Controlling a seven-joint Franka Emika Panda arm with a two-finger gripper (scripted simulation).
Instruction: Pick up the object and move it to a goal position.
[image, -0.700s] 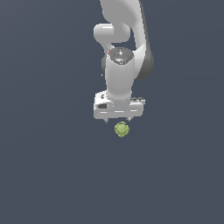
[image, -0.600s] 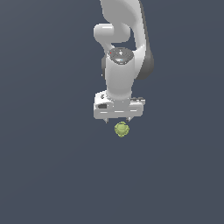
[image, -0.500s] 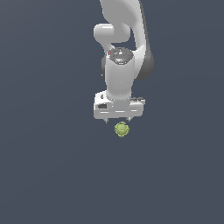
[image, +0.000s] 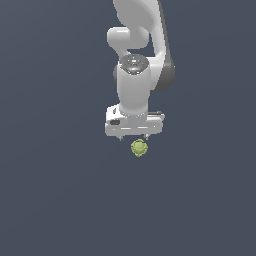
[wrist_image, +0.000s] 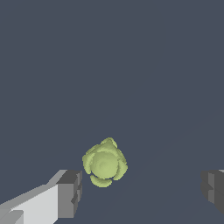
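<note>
One lumpy ball (image: 139, 148), one gripper (image: 134, 139) — one arm (image: 137, 60)

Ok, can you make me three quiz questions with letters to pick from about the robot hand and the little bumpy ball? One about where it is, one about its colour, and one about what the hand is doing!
1. Where is the ball?
A. Just under the gripper
B. High above the arm
C. Far off at the exterior view's left edge

2. What colour is the ball?
A. Red
B. Yellow-green
C. Blue

3. What is the gripper doing?
A. Squeezing the ball tight
B. Open, not touching the ball
C. Shut on nothing

Answers:
1. A: in the exterior view the ball sits right below the gripper.
2. B: the wrist view shows a lumpy yellow-green ball.
3. B: the wrist view shows the two fingers spread wide, with the ball nearer one finger but a gap between them.
</note>
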